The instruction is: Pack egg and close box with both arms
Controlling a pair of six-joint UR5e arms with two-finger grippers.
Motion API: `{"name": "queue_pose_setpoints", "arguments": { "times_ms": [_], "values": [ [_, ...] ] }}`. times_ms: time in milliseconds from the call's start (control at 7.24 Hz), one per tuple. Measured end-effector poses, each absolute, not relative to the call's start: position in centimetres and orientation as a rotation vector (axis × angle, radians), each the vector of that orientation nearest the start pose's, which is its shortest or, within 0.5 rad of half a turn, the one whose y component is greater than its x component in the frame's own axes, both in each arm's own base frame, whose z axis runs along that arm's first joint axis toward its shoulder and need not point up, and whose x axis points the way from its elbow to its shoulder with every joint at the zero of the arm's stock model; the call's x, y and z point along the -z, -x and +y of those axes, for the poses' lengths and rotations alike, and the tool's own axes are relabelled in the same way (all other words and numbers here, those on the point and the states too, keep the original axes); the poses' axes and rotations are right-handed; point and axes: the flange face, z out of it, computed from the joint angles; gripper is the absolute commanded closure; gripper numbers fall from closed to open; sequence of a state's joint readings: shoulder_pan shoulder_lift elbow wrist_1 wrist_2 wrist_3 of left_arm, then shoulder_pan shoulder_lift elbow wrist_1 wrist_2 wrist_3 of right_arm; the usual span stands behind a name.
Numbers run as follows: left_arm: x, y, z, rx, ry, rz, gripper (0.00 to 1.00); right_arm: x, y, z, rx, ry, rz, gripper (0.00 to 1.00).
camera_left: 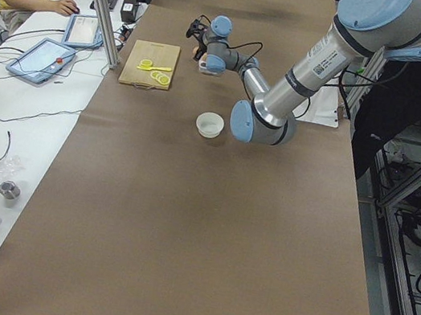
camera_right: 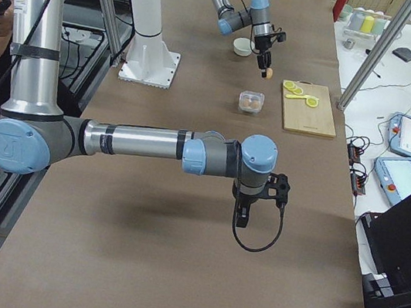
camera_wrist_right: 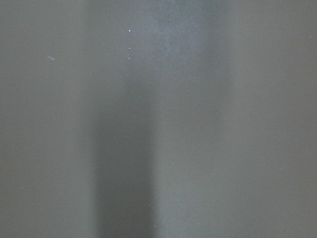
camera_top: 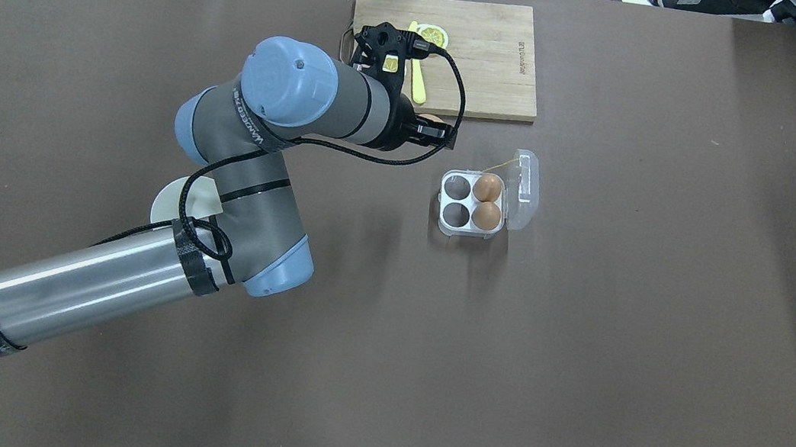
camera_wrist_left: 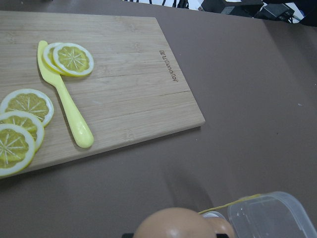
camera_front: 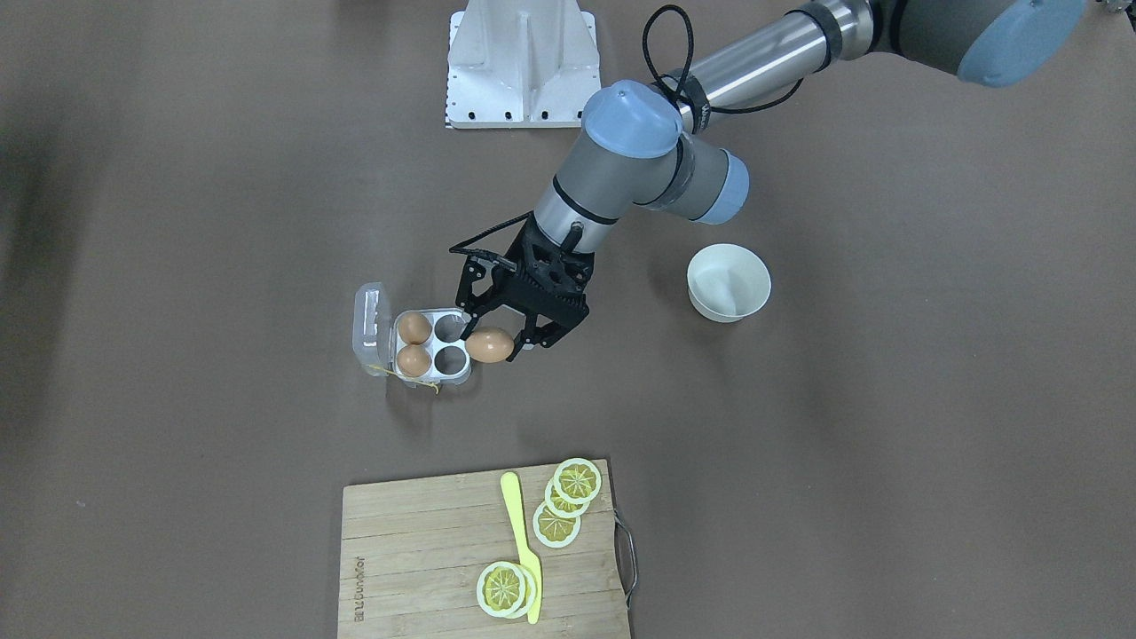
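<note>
My left gripper (camera_front: 495,334) is shut on the tan-brown egg (camera_front: 489,346) and holds it in the air, just beside the box's two empty cells. The clear box (camera_front: 432,341) sits on the table with its lid (camera_front: 371,328) open flat on the far side from the gripper. Two other brown eggs (camera_front: 414,327) fill the two cells next to the lid. The left wrist view shows the held egg (camera_wrist_left: 181,225) and the lid (camera_wrist_left: 270,215) below it. My right gripper (camera_right: 242,218) shows only in the exterior right view, far from the box; I cannot tell if it is open.
A white bowl (camera_front: 729,282) stands near the left wrist. A wooden cutting board (camera_front: 417,550) holds lemon slices (camera_front: 577,481) and a yellow knife (camera_front: 522,541), past the box on the operators' side. The white base plate (camera_front: 522,62) is at the robot's edge.
</note>
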State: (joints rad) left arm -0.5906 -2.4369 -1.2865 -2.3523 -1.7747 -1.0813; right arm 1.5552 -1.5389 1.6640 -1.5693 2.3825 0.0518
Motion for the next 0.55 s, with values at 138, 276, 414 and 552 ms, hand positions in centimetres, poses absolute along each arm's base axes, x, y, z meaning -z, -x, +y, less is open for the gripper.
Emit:
{"name": "queue_pose_setpoints", "arguments": {
  "times_ms": [138, 276, 414, 552],
  "values": [
    [-14.6, -58.1, -51.9, -0.059, -0.551, 1.252, 0.54, -58.8, -5.2, -51.5, 0.024, -0.102, -0.817, 0.0],
    [-14.6, -58.6, -51.5, -0.066, -0.548, 1.253, 0.54, -57.7, -4.9, -52.0, 0.037, -0.119, -0.82, 0.0],
    [-14.4, -59.0, -51.0, -0.074, -0.546, 1.257, 0.53, -56.2, -4.2, -52.3, 0.061, -0.141, -0.823, 0.0],
    [-14.0, -59.4, -50.6, -0.081, -0.545, 1.263, 0.53, -54.7, -3.3, -52.5, 0.091, -0.162, -0.825, 0.0]
  ]
}}
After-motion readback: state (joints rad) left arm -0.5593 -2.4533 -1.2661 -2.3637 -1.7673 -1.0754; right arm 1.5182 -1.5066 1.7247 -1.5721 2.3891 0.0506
